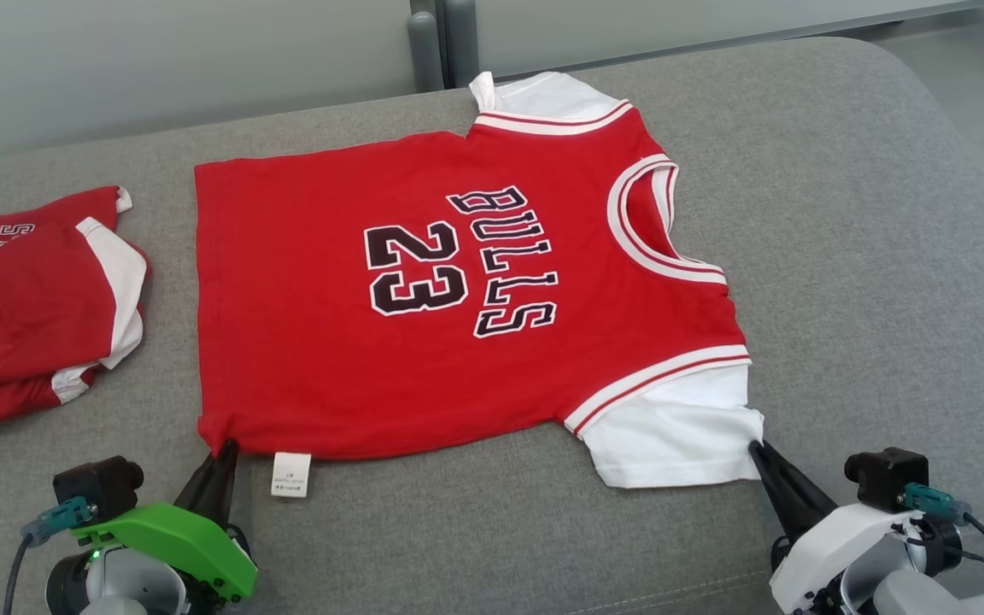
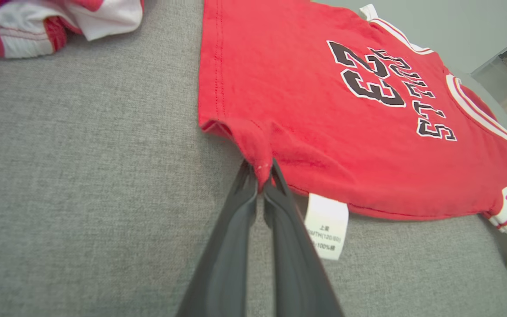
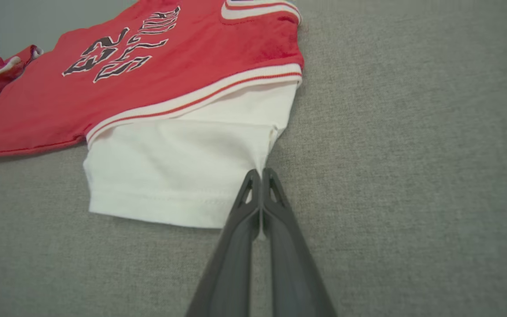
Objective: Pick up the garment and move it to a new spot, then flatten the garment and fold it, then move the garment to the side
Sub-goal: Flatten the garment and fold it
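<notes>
The garment (image 1: 424, 359) is a red jersey with white sleeves and "BULLS 23" in black, spread flat on the grey cushion, neck to the right. My left gripper (image 1: 227, 448) is shut on its near hem corner; the left wrist view shows the red cloth (image 2: 253, 145) pinched and puckered between the left gripper (image 2: 261, 176) tips. A white care label (image 2: 326, 225) hangs just right of that grip. My right gripper (image 1: 755, 446) is shut on the corner of the near white sleeve (image 3: 178, 171), where the right gripper (image 3: 261, 172) tips meet at the sleeve's edge.
A second red and white garment (image 1: 39, 307) lies folded and bunched at the left of the cushion (image 1: 868, 282). Bare grey fabric stretches to the right and along the front. Beyond the cushion's far edge are a pale floor and grey furniture legs (image 1: 441, 38).
</notes>
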Controlling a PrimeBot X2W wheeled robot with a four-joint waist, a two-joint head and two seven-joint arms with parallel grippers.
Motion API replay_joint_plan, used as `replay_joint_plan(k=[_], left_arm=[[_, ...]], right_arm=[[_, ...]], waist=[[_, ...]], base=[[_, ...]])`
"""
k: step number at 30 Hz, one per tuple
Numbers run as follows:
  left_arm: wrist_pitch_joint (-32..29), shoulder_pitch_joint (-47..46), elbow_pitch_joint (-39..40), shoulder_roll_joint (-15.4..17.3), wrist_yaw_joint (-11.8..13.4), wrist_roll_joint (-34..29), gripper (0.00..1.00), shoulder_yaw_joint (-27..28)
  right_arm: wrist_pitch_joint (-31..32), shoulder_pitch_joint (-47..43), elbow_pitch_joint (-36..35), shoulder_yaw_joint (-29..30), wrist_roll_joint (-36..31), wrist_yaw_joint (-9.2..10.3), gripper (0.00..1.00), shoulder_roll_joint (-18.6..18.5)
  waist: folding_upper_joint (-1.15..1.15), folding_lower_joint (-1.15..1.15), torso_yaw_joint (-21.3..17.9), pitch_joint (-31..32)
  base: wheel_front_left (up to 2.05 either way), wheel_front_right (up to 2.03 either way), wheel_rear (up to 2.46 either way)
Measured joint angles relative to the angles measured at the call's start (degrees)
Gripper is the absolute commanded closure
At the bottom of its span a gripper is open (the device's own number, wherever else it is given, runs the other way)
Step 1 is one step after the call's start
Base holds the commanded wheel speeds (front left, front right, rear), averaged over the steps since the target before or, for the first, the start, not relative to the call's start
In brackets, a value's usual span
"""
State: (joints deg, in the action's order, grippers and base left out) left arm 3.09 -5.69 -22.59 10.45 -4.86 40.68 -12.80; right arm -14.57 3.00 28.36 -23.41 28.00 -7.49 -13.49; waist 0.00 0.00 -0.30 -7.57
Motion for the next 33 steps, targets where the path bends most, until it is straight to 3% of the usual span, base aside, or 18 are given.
replay_joint_plan(k=[6,18,33], left_arm=[[-2.2,0.4,4.0,1.1,0.0,1.0,1.00,0.0],[-6.2,5.5,10.8,3.0,0.9,2.4,1.00,1.3],[-12.9,6.7,20.0,6.0,2.2,4.0,1.00,1.3]], right_arm=[[0.0,-0.5,-4.9,-1.1,1.5,0.00,1.00,-1.8],[1.8,-7.3,-15.3,-1.5,11.0,0.00,1.00,-5.5],[8.0,-4.8,-27.5,0.2,17.7,0.00,1.00,-11.6]], waist=[[0.00,0.00,0.0,0.3],[0.00,0.00,-0.5,1.2],[0.00,0.00,-0.8,-1.4]], base=[[0.00,0.00,0.00],[0.00,0.00,0.00],[0.00,0.00,0.00]])
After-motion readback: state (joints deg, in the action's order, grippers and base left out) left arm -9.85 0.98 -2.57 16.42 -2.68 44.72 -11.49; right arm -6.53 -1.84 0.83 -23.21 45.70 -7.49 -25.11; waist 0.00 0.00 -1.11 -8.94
